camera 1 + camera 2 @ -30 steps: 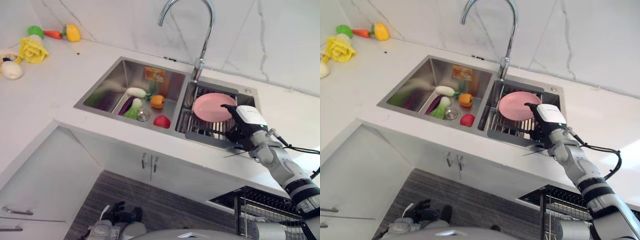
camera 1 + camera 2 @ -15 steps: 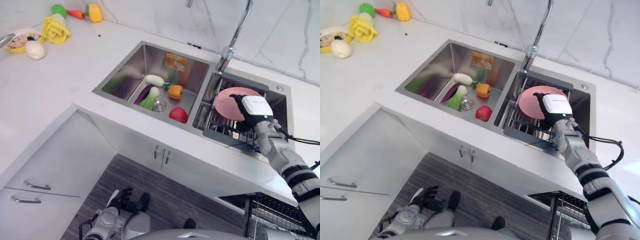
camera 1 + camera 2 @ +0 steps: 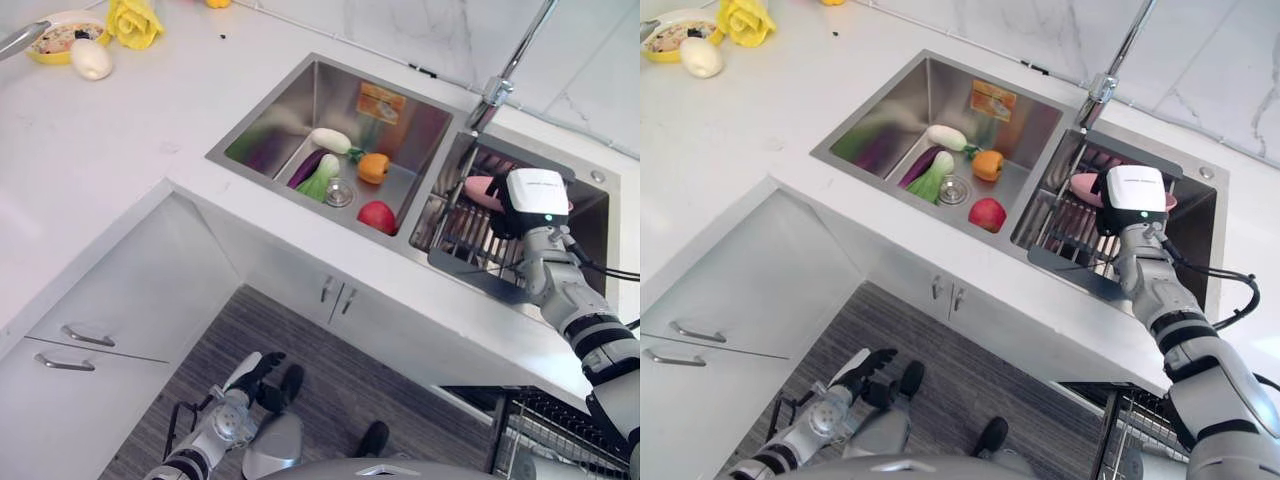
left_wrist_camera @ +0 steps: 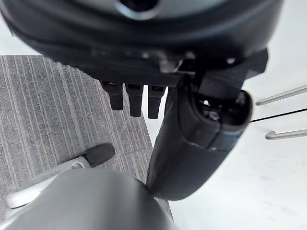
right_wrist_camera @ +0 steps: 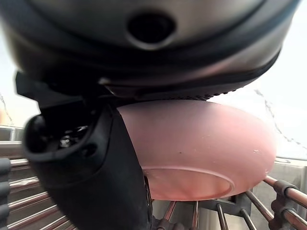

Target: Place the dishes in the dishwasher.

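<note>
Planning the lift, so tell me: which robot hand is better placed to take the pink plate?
Right robot hand: it is at the pink plate over the sink rack. Left robot hand hangs low by the floor.

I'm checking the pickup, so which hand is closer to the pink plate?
Right. The right hand is at the pink plate over the sink rack; the left hand hangs low over the floor, far away.

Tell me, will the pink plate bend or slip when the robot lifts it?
The plate looks stiff, a smooth moulded dish, so it probably won't bend. Its glossy surface may be slippery in the right hand. It stands on edge on the rack, so a push could tip it.
</note>
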{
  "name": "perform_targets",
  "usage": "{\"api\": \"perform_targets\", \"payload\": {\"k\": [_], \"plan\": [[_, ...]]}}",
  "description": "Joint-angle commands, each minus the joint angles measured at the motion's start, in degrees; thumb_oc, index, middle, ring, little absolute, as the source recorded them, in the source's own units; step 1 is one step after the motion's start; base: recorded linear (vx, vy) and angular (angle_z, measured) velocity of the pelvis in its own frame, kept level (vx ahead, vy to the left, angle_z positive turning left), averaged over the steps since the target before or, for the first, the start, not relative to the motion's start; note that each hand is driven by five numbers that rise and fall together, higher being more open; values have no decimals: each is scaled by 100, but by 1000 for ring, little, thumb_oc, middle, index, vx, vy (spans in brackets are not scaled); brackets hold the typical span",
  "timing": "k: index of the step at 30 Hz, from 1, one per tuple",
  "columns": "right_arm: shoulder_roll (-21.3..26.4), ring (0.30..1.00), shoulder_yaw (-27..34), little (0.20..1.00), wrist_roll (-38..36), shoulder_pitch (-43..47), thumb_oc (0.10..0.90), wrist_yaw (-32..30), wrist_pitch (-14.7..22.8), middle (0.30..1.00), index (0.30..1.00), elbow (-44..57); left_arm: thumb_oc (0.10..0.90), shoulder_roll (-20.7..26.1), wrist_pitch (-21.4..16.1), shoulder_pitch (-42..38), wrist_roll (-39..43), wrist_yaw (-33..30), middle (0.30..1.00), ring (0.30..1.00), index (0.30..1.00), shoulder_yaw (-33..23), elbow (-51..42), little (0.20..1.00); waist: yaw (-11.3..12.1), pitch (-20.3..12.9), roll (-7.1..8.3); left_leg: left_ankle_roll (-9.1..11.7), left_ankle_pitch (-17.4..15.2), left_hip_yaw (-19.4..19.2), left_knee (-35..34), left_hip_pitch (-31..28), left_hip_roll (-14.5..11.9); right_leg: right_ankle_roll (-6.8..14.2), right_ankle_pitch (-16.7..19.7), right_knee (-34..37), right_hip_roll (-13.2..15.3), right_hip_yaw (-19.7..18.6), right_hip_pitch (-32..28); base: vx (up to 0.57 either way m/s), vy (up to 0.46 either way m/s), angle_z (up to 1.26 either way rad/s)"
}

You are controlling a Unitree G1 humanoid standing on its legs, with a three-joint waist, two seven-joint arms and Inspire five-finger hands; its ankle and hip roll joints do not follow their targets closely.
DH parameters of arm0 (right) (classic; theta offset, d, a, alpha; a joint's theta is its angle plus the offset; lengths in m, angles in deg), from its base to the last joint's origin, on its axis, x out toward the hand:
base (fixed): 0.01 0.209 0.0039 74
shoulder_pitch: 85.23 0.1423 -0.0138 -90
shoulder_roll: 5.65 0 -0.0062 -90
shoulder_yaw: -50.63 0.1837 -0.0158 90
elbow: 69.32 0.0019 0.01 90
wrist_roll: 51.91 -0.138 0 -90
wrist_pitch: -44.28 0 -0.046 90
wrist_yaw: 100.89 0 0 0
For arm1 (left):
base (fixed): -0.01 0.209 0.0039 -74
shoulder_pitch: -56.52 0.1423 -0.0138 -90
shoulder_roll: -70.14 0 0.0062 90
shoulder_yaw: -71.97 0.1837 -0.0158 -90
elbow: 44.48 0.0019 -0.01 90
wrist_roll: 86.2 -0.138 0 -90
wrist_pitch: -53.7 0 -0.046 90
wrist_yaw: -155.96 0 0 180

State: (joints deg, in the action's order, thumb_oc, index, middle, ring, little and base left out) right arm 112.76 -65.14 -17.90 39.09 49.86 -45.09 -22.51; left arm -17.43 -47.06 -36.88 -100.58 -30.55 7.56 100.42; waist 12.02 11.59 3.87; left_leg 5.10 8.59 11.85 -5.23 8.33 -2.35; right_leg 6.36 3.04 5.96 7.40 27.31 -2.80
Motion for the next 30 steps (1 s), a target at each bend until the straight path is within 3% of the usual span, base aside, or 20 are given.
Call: {"api": "perform_targets", "payload": {"k": [1, 6, 10, 12, 13, 15, 16, 20, 23, 25, 27, 28, 30], "plan": [[172, 300, 186, 300, -207, 653, 400, -286, 48, 300, 300, 172, 800, 110, 85, 328, -579, -54, 900, 900, 900, 602, 482, 900, 283, -175, 0, -179, -879, -262, 23, -549, 101, 494, 72, -99, 487, -285, 42, 0, 0, 0], [179, 300, 546, 300, -499, 535, 400, -342, 75, 300, 300, 601, 800, 40, 172, 416, -502, -85, 900, 900, 900, 417, 723, 900, 189, -269, 18, -188, -947, -366, 23, -709, 69, 466, 34, -96, 461, -370, -40, 2, -1, -1], [238, 300, 1086, 300, -586, 308, 400, -496, 141, 300, 300, 1644, 800, -57, 258, 429, -428, -128, 900, 900, 900, 179, 959, 900, 58, -373, 20, -208, -1017, -482, 23, -874, 26, 434, 2, -97, 436, -472, -106, 22, 0, -9], [250, 300, 1404, 300, -630, 167, 400, -598, 263, 300, 300, 2245, 800, -115, 300, 433, -368, -162, 900, 900, 900, 30, 1055, 900, -11, -422, 0, -221, -1047, -549, 25, -950, 14, 427, -5, -99, 427, -517, -133, 27, 13, -18], [93, 300, 1835, 300, -1092, 33, 400, -699, 535, 300, 300, 2820, 800, -151, 339, 409, -379, -218, 900, 900, 900, -35, 1076, 900, -87, -465, -22, -243, -1082, -642, 29, -1033, 6, 429, 11, -107, 427, -600, -138, 23, 22, -22], [-1, 300, 2027, 300, -1246, -94, 400, -676, 625, 300, 300, 3117, 800, -160, 353, 388, -411, -212, 900, 900, 900, -55, 1082, 900, -93, -472, -23, -260, -1103, -702, 34, -1081, 7, 430, 19, -115, 425, -670, -138, 15, 32, -31], [-121, 300, 2374, 300, -1409, -257, 400, -721, 842, 300, 300, 3772, 800, -183, 386, 336, -446, -218, 900, 900, 900, -147, 1119, 900, -196, -496, -53, -280, -1131, -778, 32, -1138, 17, 425, 26, -137, 436, -747, -136, 11, 38, -44], [-145, 300, 2987, 300, -1416, -704, 400, -739, 962, 300, 300, 4501, 800, -205, 383, 285, -408, -250, 900, 900, 900, -280, 1180, 900, -344, -515, -57, -322, -1186, -880, 31, -1245, 36, 429, 20, -242, 457, -841, -130, 15, 54, -27], [-202, 300, 3486, 300, -1475, -909, 400, -904, 1051, 300, 300, 4942, 800, -244, 387, 183, -297, -291, 900, 900, 900, -346, 1157, 900, -564, -397, -54, -363, -1207, -1026, 30, -1271, 47, 479, 52, -483, 505, -996, 98, -69, 69, -18], [-235, 300, 3801, 300, -1502, -1021, 400, -1130, 1048, 300, 300, 5029, 800, -258, 399, 28, -84, -330, 900, 900, 900, -448, 1127, 900, -764, -141, -22, -391, -1197, -1195, 32, -1227, 56, 561, 193, -661, 556, -1127, 415, -216, 76, -33], [-197, 300, 3986, 300, -1448, -1112, 400, -1166, 931, 300, 300, 5000, 800, -293, 419, -65, 270, -355, 900, 900, 900, -677, 1168, 900, -907, 106, 41, -417, -1201, -1472, 30, -1154, 75, 691, 486, -760, 636, -1291, 788, -309, 89, -63], [-42, 300, 4008, 300, -1398, -1151, 400, -1254, 741, 300, 300, 4657, 800, -328, 449, -165, 606, -445, 900, 900, 900, -863, 1214, 900, -1002, 297, 110, -410, -1163, -1801, 31, -1064, 36, 864, 900, -724, 767, -1425, 1079, -301, 49, -98], [126, 300, 3957, 300, -1243, -1243, 400, -1263, 563, 300, 300, 4440, 800, -341, 449, -188, 660, -437, 900, 900, 900, -928, 1182, 900, -977, 334, 114, -381, -1169, -2012, 28, -1035, -43, 864, 950, -618, 781, -1466, 1120, -167, -2, -129]]}}
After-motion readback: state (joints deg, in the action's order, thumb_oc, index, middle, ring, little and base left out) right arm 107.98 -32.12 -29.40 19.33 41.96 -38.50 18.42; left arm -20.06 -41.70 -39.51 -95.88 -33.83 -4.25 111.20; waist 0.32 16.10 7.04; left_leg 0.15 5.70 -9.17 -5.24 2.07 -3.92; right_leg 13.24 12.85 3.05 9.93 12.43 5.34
